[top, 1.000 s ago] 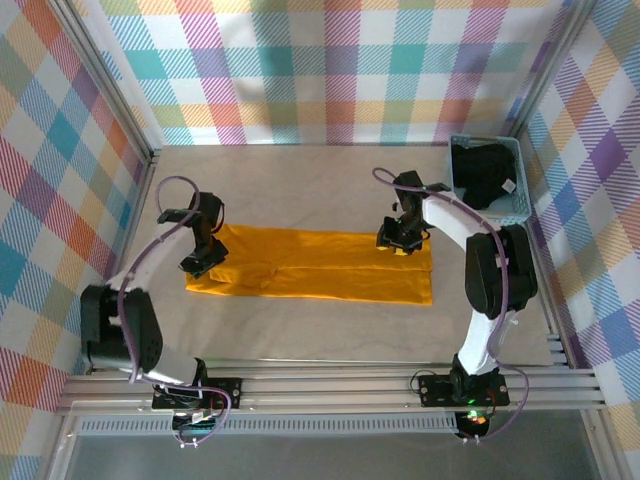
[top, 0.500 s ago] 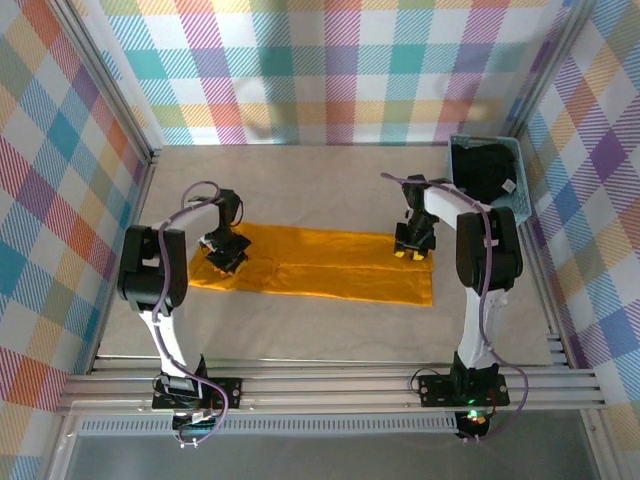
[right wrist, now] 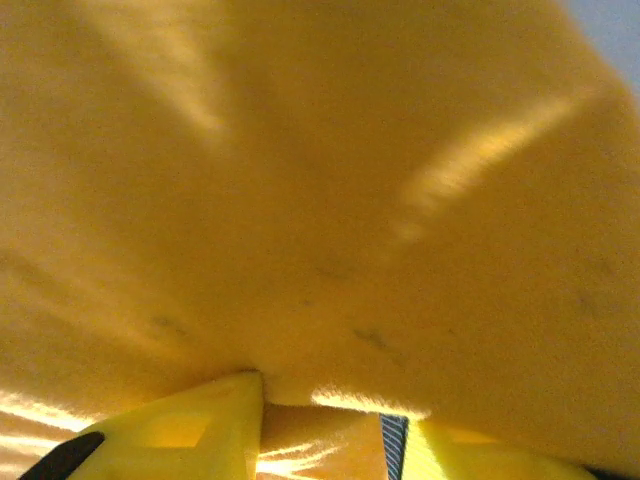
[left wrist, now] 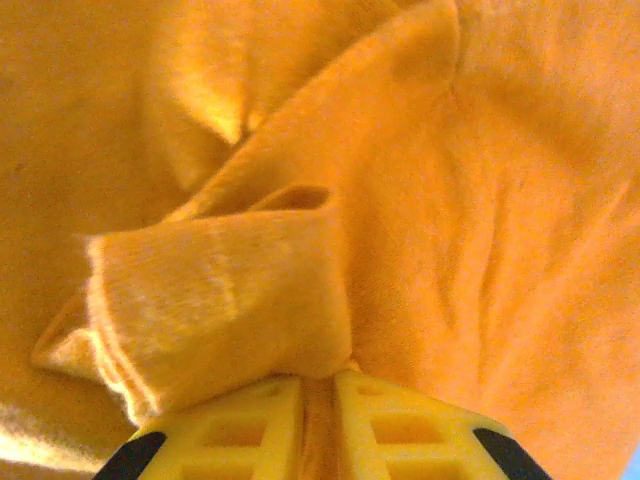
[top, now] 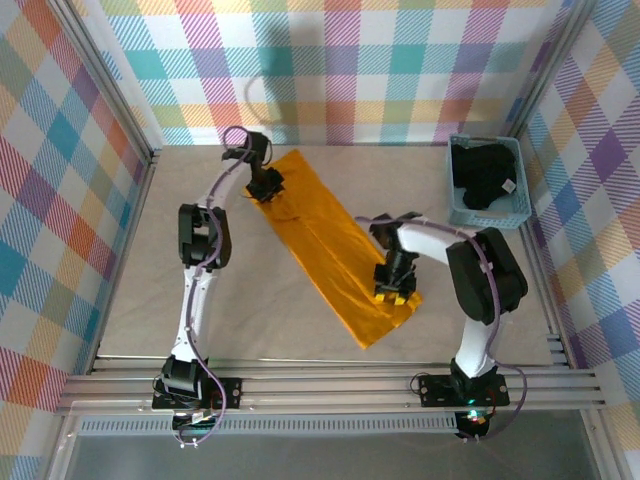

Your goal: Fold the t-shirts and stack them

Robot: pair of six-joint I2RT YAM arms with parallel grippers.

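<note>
The mustard-orange t-shirt (top: 330,240) lies folded into a long strip, running diagonally from the far left to the near right of the table. My left gripper (top: 266,184) is at its far end, part open and pressed on the orange cloth (left wrist: 480,200), which bunches just above the yellow fingertips (left wrist: 250,400). My right gripper (top: 392,290) is at the near end, its jaws a little apart and pressed on the orange shirt (right wrist: 300,180). The black t-shirt (top: 485,180), with a white tag, sits crumpled in the basket.
The light-blue mesh basket (top: 520,208) stands at the far right, against the checked wall. The beige table (top: 218,307) is bare to the left and near side of the strip. Metal frame rails run along the near edge.
The orange strip has swung from lying left to right into a diagonal. My left gripper carried its end to the far back; my right gripper drew its end nearer.
</note>
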